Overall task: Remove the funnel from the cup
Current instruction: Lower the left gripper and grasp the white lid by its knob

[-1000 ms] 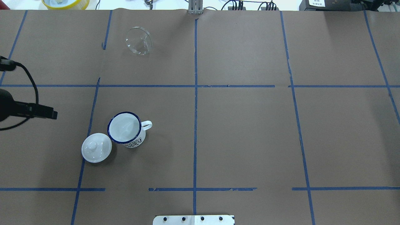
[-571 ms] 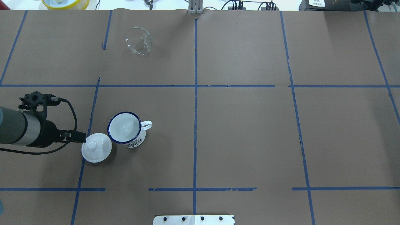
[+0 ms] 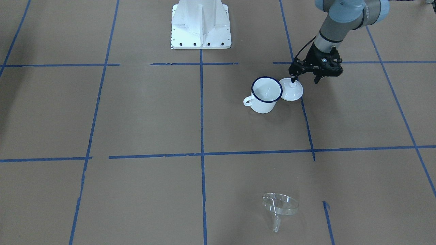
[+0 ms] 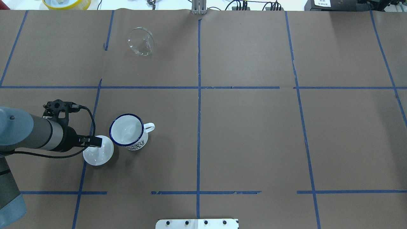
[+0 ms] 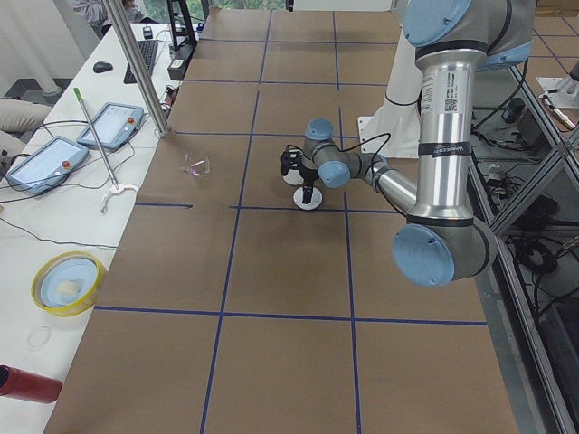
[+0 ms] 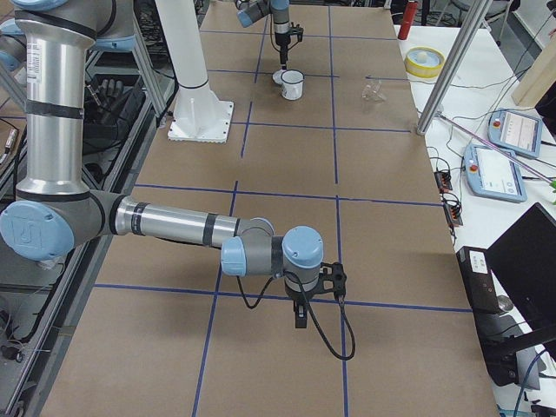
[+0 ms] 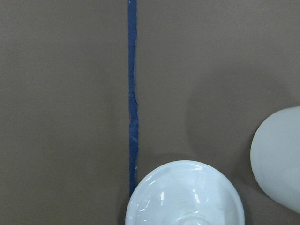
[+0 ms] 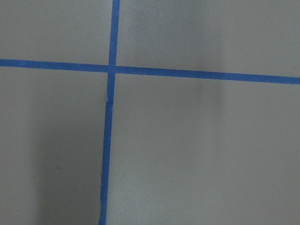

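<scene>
1. Left tool [image 4: 94, 142]: positioned over the white lid [image 4: 100, 156], at or just above its knob. Contact is not confirmed. Its fingers read as one dark bar, but they are parted.
2. Cup [image 4: 126, 132]: upright on the table [image 4: 248, 133], just beside the lid. Interior empty.
3. Funnel [image 4: 141, 41]: lying on its side at the far edge of the table, well apart from the cup.
4. Right tool [image 6: 301, 314]: hangs above bare table, far from all items. Its state cannot be told.

Assessment: the removal appears complete. No further move on the funnel seems required. Any lid pickup calls for centring on the knob.
</scene>
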